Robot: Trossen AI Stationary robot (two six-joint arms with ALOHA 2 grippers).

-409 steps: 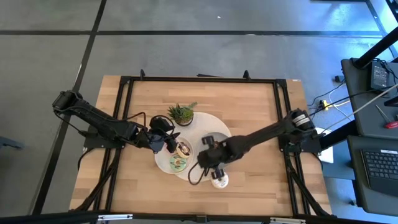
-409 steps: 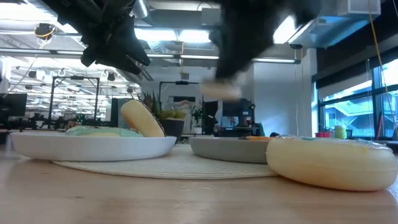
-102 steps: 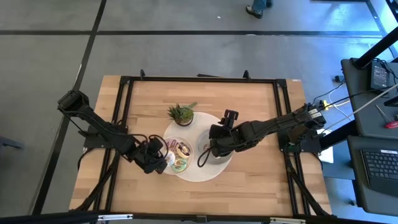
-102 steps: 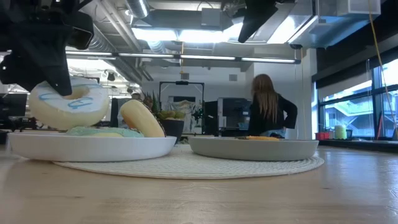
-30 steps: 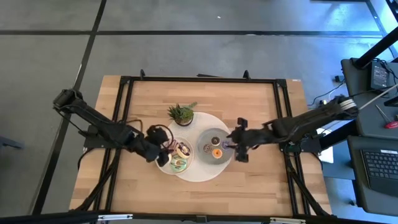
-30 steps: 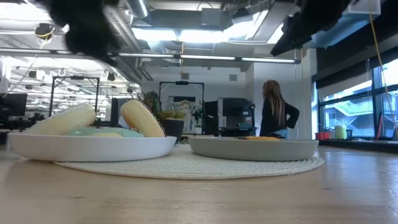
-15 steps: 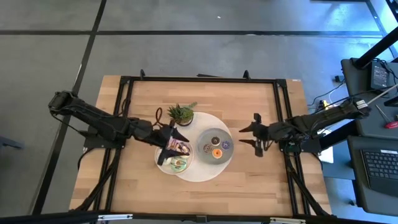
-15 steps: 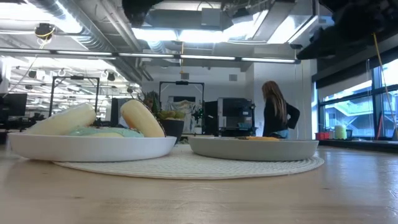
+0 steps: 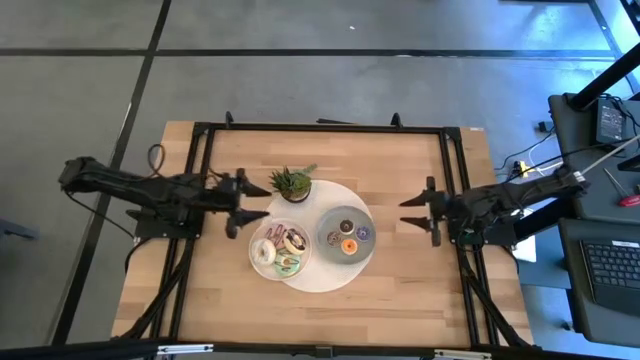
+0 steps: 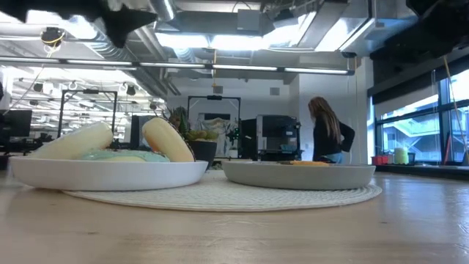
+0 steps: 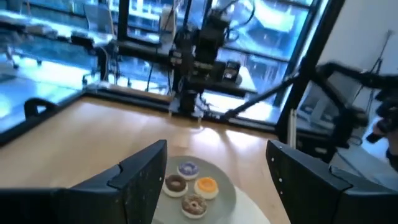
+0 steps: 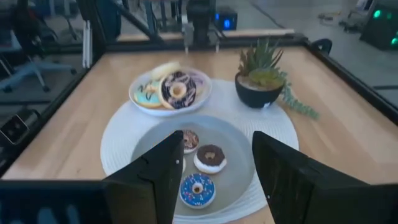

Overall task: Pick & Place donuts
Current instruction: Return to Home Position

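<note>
I reach in level from the frame's left edge, my left gripper [image 9: 258,201] pointing right, fingers spread wide and empty. My right gripper [image 9: 408,212] mirrors it from the right edge, not as wide, holding nothing (both well apart from the plates). At centre, the white plate [image 9: 272,276] carries four big donuts [image 9: 263,252], two leaning on edge. Just right of it, the grey plate [image 9: 325,250] holds four small donuts [image 9: 347,246] lying flat, holes up.
</note>
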